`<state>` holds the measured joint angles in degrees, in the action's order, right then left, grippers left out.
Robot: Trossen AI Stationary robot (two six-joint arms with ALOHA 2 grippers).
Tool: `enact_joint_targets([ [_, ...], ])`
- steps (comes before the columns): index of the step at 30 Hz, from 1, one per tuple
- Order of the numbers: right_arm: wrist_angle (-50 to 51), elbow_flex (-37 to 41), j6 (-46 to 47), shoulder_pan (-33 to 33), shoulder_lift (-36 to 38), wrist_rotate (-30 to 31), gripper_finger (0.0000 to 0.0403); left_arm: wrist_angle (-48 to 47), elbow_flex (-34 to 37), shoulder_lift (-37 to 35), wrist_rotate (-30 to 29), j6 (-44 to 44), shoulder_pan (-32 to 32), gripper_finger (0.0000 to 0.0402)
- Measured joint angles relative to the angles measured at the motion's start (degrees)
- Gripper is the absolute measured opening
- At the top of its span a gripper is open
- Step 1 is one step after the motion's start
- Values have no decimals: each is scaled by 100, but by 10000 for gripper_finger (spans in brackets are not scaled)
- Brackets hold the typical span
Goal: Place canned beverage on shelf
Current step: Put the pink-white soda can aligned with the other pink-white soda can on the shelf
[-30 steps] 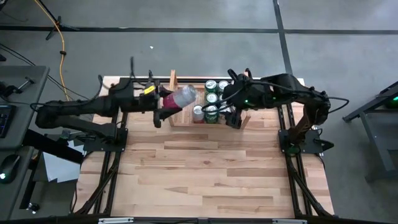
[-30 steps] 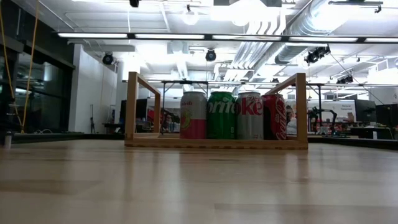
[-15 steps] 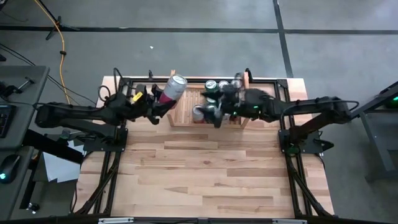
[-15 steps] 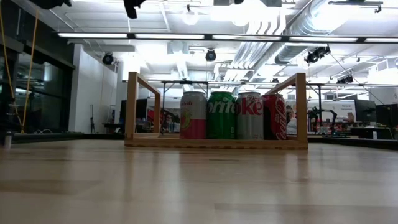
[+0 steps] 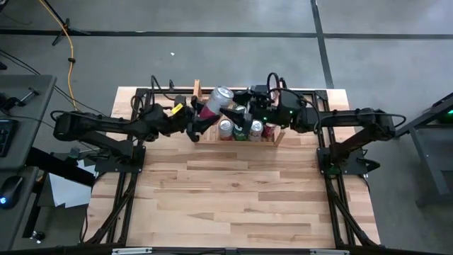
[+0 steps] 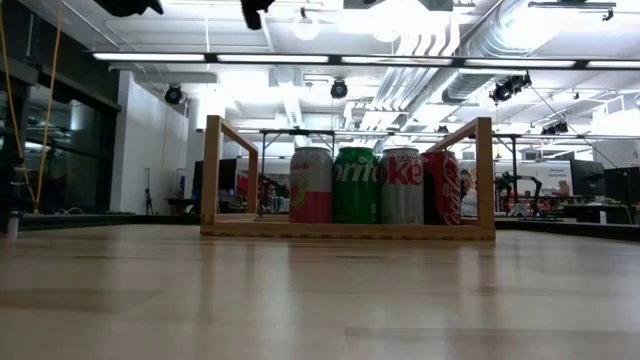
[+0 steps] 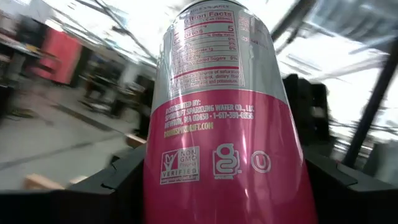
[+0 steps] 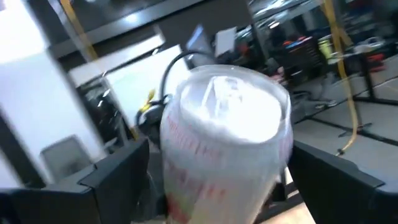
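A pink and silver can (image 5: 216,100) hangs tilted over the left end of the shelf (image 5: 207,132), with my left gripper (image 5: 200,117) shut on it. The left wrist view shows the label side of the can (image 7: 217,124). My right gripper (image 5: 233,112) reaches in from the table's right, open. Its fingers stand on either side of the can's silver top end (image 8: 227,106). In the low view the shelf (image 6: 212,170) holds several cans upright on its slatted base. My left gripper pinches the can's pink bottom part (image 7: 155,180) between its two fingers (image 7: 118,183), one on each side. The fingers come about level from the table's left, along the can. The can is lifted clear, its top slanting up toward the far right. My right gripper: I cannot tell whether its fingers touch the can's top end.
Pink, green, silver and red cans (image 6: 380,185) fill the shelf's right part, and its left bay (image 6: 255,215) has free room. Black frame rails (image 5: 127,184) run along both table sides. Bare wood lies toward the near edge (image 5: 233,198).
My left gripper has carried the can toward the table's right, and the can's top has swung from pointing right to slanting up toward the far right. My right gripper has tipped up from pointing down over the shelf to about level, and has moved left to the can's top.
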<state>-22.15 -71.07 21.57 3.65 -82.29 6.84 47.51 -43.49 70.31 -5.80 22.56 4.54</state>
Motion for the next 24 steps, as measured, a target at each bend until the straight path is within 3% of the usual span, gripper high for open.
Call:
enact_joint_targets([
  [6, 533, -323, -402, 76, -23, -1034, 358, 84, -10, 13, 1815, 988, 256, 275],
  [9, 517, -395, -517, 97, -26, -1615, 358, 111, -10, 12, 2396, 1544, 375, 275],
  [14, 514, -426, -560, 99, -21, -1891, 358, 277, -6, 23, 2707, 1987, 498, 275],
  [24, 561, -426, -496, 93, -23, -1885, 352, 239, -6, 23, 2707, 2004, 604, 275],
])
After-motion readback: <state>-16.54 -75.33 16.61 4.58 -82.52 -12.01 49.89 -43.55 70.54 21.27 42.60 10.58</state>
